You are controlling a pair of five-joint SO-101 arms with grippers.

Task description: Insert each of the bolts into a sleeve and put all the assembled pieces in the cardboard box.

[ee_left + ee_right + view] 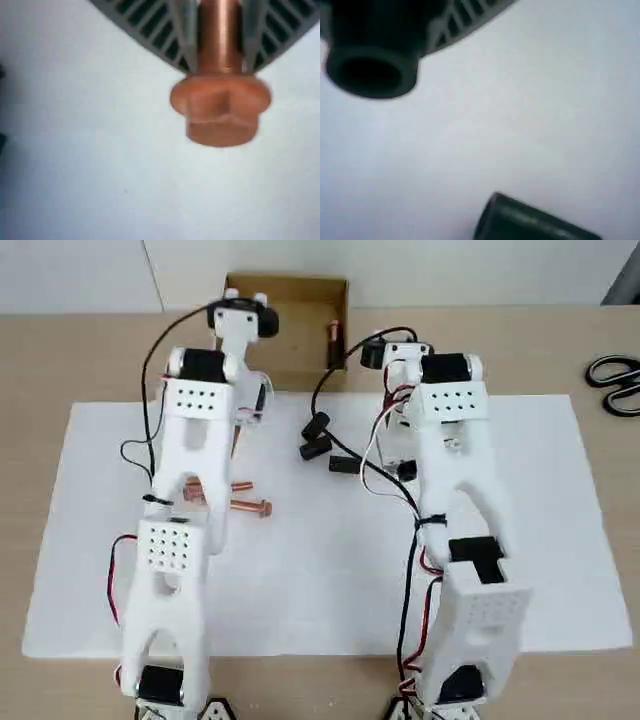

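Just short of the cardboard box [290, 281], left tool [220, 47] clamps a bolt [221, 112] by its shank, right tool [405, 25] grips a sleeve [370, 72], bore exposed. Looks staged for insertion.

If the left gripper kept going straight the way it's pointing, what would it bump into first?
Probably the white paper sheet. The left gripper points at it, shut on a copper bolt whose head sticks out in front, so the head would touch first. How near is unclear.
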